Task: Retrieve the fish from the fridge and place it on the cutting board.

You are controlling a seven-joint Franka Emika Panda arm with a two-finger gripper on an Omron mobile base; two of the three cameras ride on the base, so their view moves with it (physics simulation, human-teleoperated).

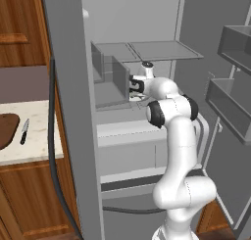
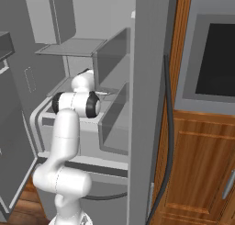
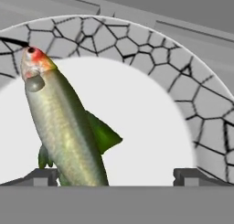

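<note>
In the hand view the fish (image 3: 64, 122), olive-green and yellowish with a red-marked head, lies on a white round plate (image 3: 151, 127) with a cracked-mosaic rim. My gripper (image 3: 119, 177) is open just over the plate. The fish's tail end lies between the fingertips, close to the left one (image 3: 43, 175), and the pads do not touch it. From the left base view the gripper (image 1: 134, 87) reaches onto a middle shelf of the open grey fridge (image 1: 68, 87). The dark brown cutting board (image 1: 7, 129) lies on the counter at the far left, cut off by the frame edge.
A black-handled knife (image 1: 24, 131) lies beside the board on the pale counter (image 1: 41, 136). Grey box-like bins (image 1: 115, 80) stand on the shelf left of the hand. Door bins (image 1: 230, 104) hang on the open door to the right. Wooden cabinets (image 2: 197, 164) flank the fridge (image 2: 147, 81).
</note>
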